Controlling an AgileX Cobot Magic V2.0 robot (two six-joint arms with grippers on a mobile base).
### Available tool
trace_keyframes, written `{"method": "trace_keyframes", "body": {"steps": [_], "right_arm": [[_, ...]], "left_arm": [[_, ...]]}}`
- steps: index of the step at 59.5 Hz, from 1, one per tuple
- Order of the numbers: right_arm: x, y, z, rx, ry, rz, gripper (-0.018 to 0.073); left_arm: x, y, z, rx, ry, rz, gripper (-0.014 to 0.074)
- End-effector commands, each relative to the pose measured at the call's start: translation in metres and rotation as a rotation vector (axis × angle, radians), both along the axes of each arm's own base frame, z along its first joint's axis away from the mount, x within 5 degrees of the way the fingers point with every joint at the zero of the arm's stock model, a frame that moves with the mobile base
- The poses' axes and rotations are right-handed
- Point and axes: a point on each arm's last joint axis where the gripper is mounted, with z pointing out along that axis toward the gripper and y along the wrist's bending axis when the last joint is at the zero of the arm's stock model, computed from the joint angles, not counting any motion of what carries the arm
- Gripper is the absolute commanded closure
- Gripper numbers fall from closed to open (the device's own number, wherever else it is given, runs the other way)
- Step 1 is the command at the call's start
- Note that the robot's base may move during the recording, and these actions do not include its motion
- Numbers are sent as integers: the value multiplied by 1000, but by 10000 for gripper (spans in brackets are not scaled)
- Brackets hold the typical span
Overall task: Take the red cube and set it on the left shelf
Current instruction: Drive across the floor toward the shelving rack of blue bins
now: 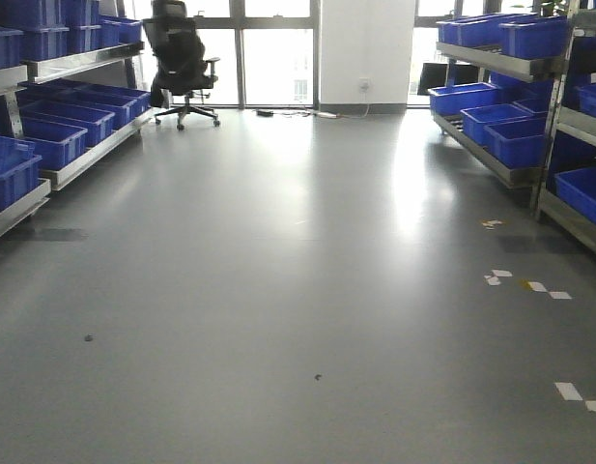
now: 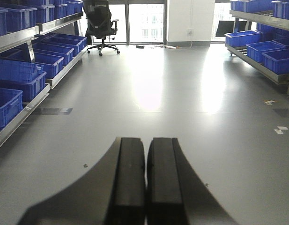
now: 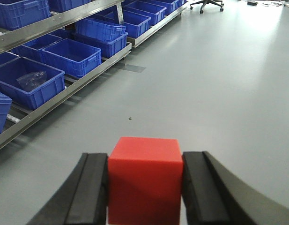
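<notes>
Your right gripper [image 3: 145, 164] had the red cube [image 3: 144, 187] clamped across opposite flat faces, over open floor, well away from the left shelf [image 3: 64, 96]. Cube looked rigid, light, smooth-sided; probably slippery, so grip mid-face. Left gripper [image 2: 145, 183]: jaws together, empty.

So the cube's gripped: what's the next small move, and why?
Probably swing the right tool left toward the shelf. It is shut on the red cube, and in the right wrist view the shelf's rails and blue crates lie ahead-left across the floor, seemingly too far for a release.
</notes>
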Motion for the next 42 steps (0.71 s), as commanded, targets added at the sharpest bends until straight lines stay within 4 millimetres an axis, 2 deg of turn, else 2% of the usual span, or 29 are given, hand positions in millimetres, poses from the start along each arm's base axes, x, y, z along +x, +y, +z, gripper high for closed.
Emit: {"method": "trace_keyframes", "body": {"steps": [1,42], "right_arm": [[0,-2,16,40,-106,-17,503],[0,-2,16,40,-106,-17,503]], "left_arm": [[0,0,1,-9,-79,-6,495],[0,0,1,-9,-79,-6,495]]}}
